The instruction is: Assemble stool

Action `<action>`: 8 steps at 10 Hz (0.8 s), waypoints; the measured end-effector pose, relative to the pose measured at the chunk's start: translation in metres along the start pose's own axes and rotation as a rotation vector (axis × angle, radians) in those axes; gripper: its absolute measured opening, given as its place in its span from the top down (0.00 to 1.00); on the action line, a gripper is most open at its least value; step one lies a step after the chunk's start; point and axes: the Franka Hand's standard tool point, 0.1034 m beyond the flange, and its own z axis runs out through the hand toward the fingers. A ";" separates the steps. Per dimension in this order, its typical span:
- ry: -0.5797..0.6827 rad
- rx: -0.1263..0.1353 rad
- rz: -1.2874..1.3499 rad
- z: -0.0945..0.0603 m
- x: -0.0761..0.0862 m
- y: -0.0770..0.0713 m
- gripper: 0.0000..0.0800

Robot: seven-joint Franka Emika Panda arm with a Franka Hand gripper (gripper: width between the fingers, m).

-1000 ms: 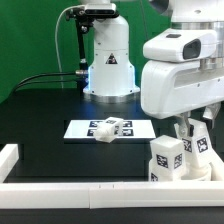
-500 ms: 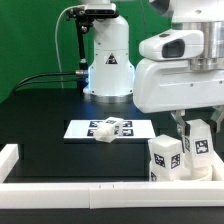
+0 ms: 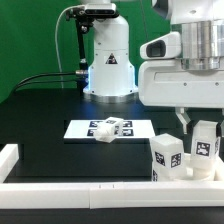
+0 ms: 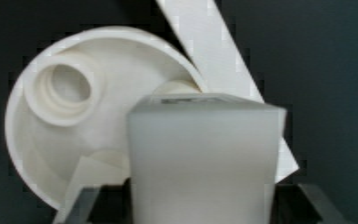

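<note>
My gripper [image 3: 202, 124] hangs at the exterior view's right, shut on a white stool leg [image 3: 207, 143] with a square tag on its side. In the wrist view that leg [image 4: 202, 150] fills the space between the dark fingers [image 4: 98, 205] of the gripper [image 4: 202, 208]. Beyond it lies the round white seat [image 4: 69, 140], with a round socket [image 4: 66, 85] facing the camera. A second tagged white piece [image 3: 166, 156] stands just left of the held leg; what it rests on is hidden. A third leg [image 3: 111, 128] lies on the marker board [image 3: 80, 129].
A long white rail [image 3: 80, 189] runs along the table's front edge and turns up at the left corner [image 3: 8, 158]; it also crosses the wrist view [image 4: 208, 45] behind the seat. The arm's white base [image 3: 108, 60] stands at the back with cables.
The gripper has carried the held leg a little toward the exterior view's right, away from the standing tagged piece. That piece and the seat have also shifted slightly.
</note>
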 end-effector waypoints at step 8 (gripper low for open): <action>-0.018 0.064 0.679 0.001 0.000 -0.002 0.57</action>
